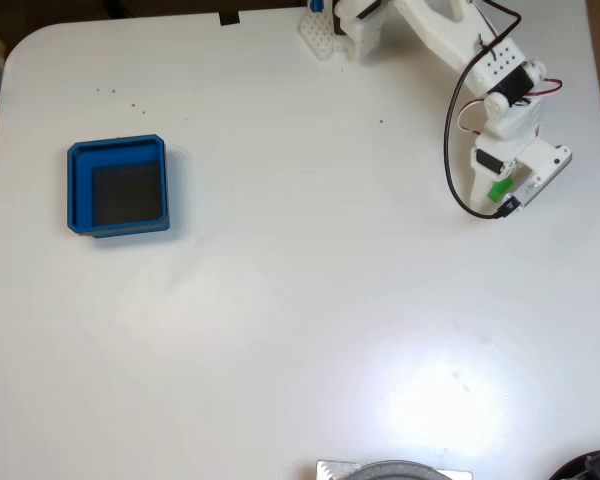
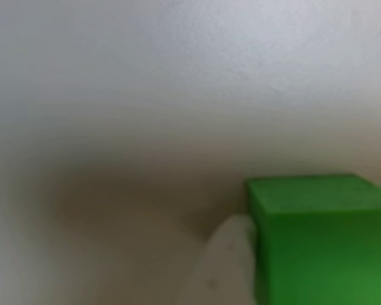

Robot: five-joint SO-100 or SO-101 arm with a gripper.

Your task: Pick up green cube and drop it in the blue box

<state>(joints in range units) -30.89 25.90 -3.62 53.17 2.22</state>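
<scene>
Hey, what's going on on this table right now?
A white robot arm is at the right side of the table in the fixed view, its pincer down around the green cube. The close-up view shows the cube against a white finger. The blue box sits far off at the left, with nothing in it yet.

In the fixed view the arm covers most of the green cube, and the hand's fingertips cannot be made out. In the other view the cube runs off the right and bottom edges, and the table is blurred.
</scene>
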